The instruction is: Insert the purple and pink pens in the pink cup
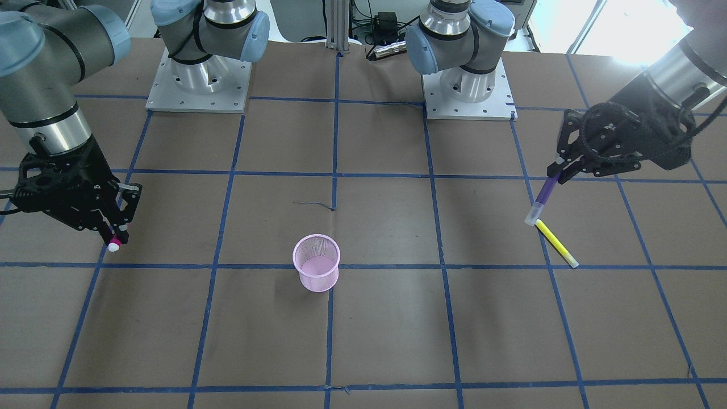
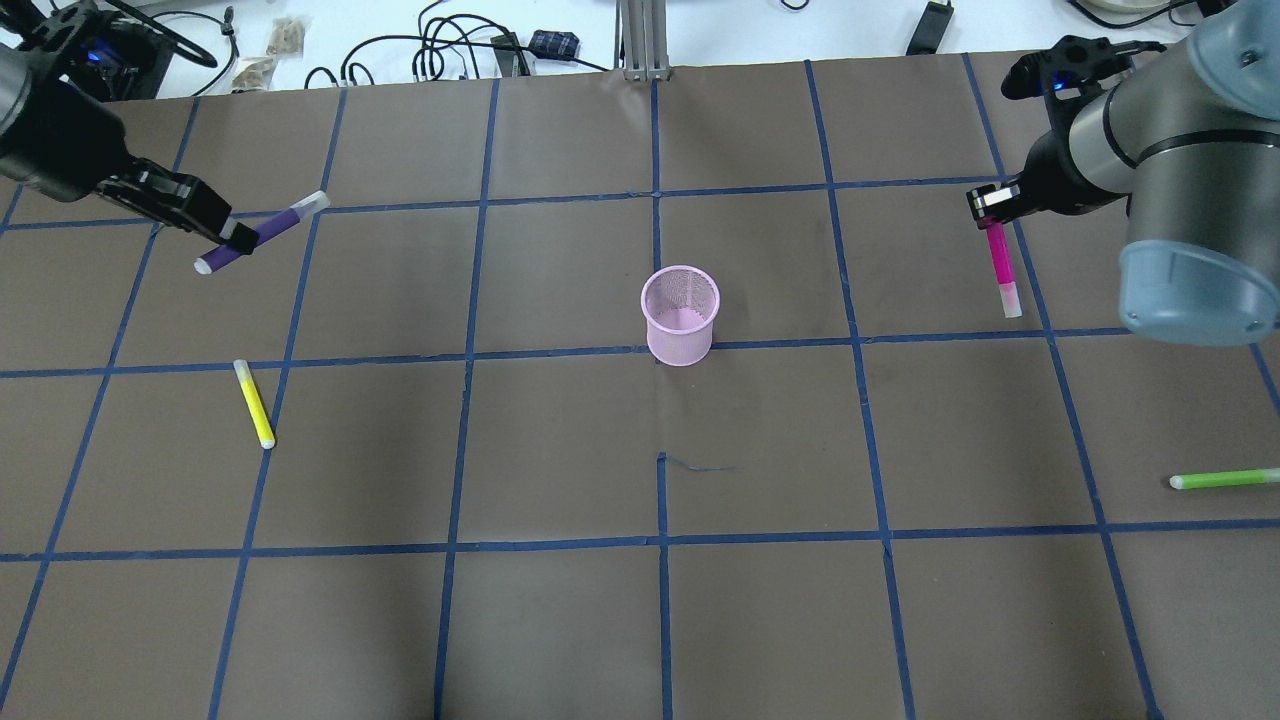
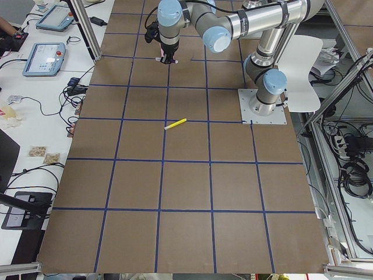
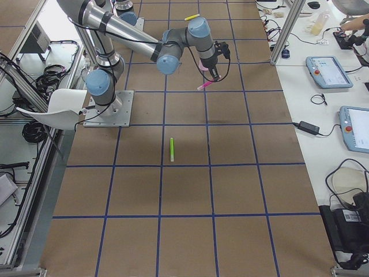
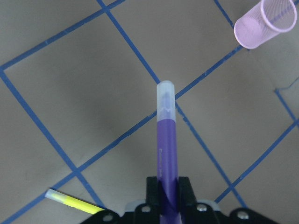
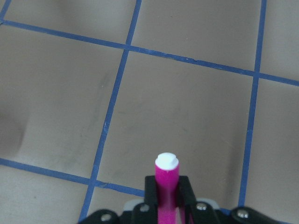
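My left tool clamps the purple pen near its end, my right tool the pink pen; both well apart from the upright pink cup. I judge pens light, stiff, slick.

- Table: brown surface, gridded with blue tape.
- Yellow pen: lying flat on the robot's left half, pale cap at its far end.
- Green pen: lying flat on the right side.
- Cables: tangled beyond the table's far edge.
- Two tablets: on a side bench.
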You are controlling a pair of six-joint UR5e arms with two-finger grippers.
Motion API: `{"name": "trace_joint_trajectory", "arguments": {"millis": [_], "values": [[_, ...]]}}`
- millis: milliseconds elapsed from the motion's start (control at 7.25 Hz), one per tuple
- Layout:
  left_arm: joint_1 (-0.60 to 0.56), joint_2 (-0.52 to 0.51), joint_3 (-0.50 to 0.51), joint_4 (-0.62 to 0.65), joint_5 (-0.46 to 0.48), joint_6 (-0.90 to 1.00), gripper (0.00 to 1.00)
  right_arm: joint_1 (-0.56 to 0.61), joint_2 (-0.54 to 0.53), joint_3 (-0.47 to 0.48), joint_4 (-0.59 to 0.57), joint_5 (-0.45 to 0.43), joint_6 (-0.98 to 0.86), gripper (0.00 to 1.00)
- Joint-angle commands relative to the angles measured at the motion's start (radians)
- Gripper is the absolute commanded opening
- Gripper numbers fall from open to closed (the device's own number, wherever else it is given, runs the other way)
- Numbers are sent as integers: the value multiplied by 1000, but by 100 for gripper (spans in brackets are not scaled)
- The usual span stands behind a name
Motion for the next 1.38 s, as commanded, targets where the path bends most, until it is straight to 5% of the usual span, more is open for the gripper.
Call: {"name": "trace_joint_trajectory", "arguments": {"millis": [0,414,552,966,1241], "values": [[-124,16,0,14,-1,-419,0,7,1,-12,7,4,37,0],[-297,-7,0,113,-30,-1055,0,183,4,-73,26,35,343,0],[-327,-15,0,145,-31,-1141,0,247,36,-102,-111,67,409,0],[-327,-9,-1,144,-29,-1155,0,406,193,-108,-456,64,584,0],[-326,-7,-3,144,-24,-1136,0,461,269,-96,-587,38,655,0]]}}
